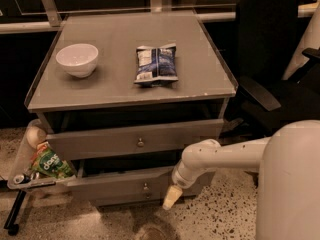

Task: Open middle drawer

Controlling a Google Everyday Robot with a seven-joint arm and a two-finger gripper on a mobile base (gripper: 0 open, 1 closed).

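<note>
- The middle drawer [115, 186]: a flat grey front with a small round metal knob at centre.
- It is partly pulled out (dark gap above), its front slightly askew.
- The gripper [170, 198] hangs just before its right end.
</note>
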